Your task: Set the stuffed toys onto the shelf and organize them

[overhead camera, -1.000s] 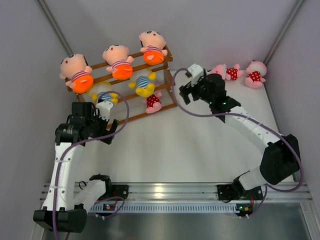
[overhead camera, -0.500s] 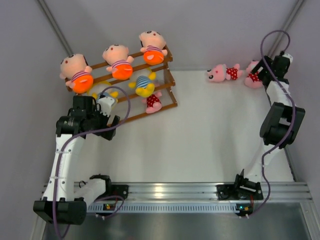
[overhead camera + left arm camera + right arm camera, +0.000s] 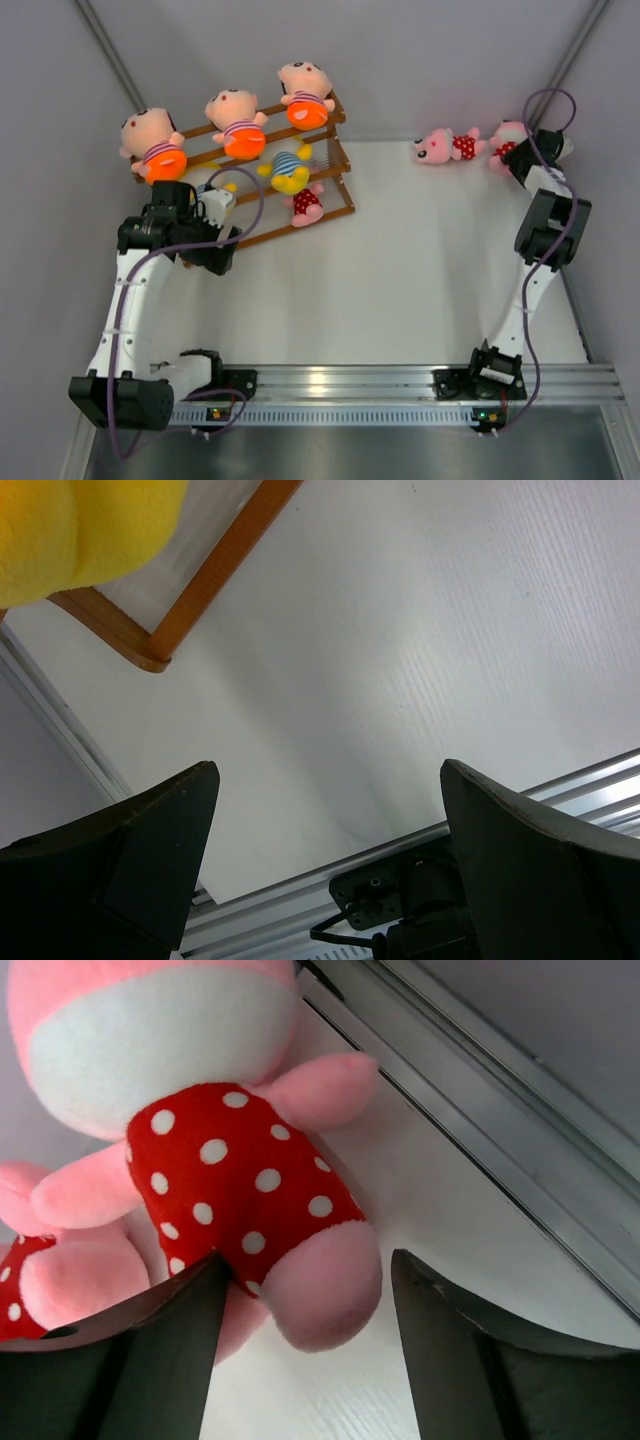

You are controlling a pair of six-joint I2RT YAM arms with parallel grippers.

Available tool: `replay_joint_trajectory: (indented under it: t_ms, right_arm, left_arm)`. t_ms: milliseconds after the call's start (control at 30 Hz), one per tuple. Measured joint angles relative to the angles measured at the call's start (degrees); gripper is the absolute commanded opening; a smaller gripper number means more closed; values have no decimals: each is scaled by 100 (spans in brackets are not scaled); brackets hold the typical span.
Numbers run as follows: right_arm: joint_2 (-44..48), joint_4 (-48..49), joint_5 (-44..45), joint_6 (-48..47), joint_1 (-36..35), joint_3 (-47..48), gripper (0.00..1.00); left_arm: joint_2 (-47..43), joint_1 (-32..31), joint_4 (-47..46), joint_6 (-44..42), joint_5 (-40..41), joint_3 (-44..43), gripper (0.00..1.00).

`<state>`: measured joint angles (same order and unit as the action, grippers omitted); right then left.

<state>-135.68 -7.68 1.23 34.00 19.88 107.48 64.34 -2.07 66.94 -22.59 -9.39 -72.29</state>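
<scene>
The brown wooden shelf (image 3: 331, 213) stands at the back left. Three peach stuffed toys (image 3: 235, 122) sit on its top tier, a yellow one (image 3: 288, 170) on the middle, a pink one (image 3: 305, 205) lowest. Two pink polka-dot toys lie at the back right: one (image 3: 445, 147) free, the other (image 3: 507, 131) under my right gripper (image 3: 516, 160). In the right wrist view the right gripper (image 3: 305, 1260) is open around that toy's (image 3: 230, 1175) leg; the left finger touches it, the right one stands apart. My left gripper (image 3: 208, 250) (image 3: 325, 768) is wide open and empty beside the shelf rail (image 3: 215, 575).
Another yellow toy (image 3: 207, 185) (image 3: 80, 530) sits on the shelf's left part, half hidden by my left wrist. Grey walls and metal corner posts (image 3: 565, 60) close in the back right corner. The second pink toy (image 3: 60, 1280) lies just left of my right fingers.
My right arm swung from beside the shelf to the far right corner, and its jaws have narrowed around the pink toy's leg. The left arm drew slightly closer to the shelf.
</scene>
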Motion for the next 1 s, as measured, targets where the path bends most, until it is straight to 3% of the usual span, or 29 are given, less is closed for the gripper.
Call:
replay_joint_trajectory:
  t_ms: [33, 100, 167, 200, 333, 467, 733, 1000]
  right_arm:
    - [-48, 24, -17, 57, 0, 66, 46]
    - [-90, 81, -61, 149, 7, 175, 34]
    - [-90, 131, -92, 195, 17, 205, 7]
    - [-90, 155, -107, 219, 20, 205, 0]
    - [-72, 282, -175, 299, 20, 109, 0]
    - [487, 905, -219, 302, 4, -1038, 0]
    - [2903, 1773, 28, 151, -409, -4116, 0]
    - [5171, 2002, 415, -129, -1801, -5689, 0]
  left_arm:
    - [4, 0, 15, 0, 4, 0, 98]
    - [24, 0, 39, 0, 28, 0, 98]
    - [46, 2, 48, 0, 50, 0, 98]
    - [46, 2, 52, -2, 66, 0, 98]
    - [39, 2, 63, -4, 87, 0, 98]
    - [-68, 2, 63, -4, 33, 92, 98]
    - [-592, 2, 33, -4, -42, 487, 98]
    - [-1445, 33, -44, -4, 160, 1351, 98]
